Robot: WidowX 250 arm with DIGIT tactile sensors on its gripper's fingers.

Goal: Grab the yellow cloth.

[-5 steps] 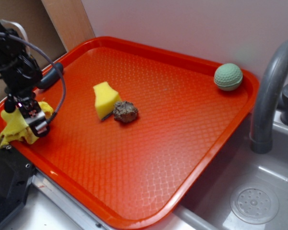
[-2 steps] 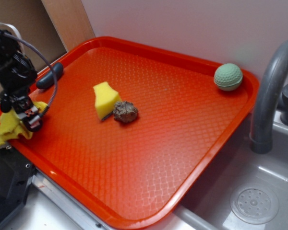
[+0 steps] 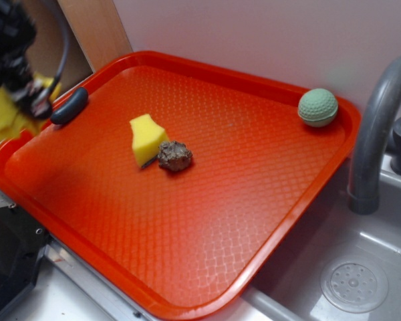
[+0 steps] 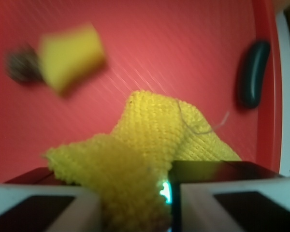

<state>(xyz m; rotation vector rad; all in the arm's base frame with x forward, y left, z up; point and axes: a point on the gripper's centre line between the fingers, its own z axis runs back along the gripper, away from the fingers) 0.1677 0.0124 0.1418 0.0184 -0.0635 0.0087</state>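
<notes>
Wrist view: gripper clenched on the yellow cloth, which hangs above the red tray (exterior view blurred); sponge lies apart.

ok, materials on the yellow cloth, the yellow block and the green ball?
Yellow cloth: knitted or woven fabric, matte; visible stitch texture, loose thread, hangs limp from the gripper. Yellow block: looks like foam sponge, matte, cut flat sides. Green ball: dimpled surface, dull finish, probably rubber or foam; cannot tell which.
</notes>
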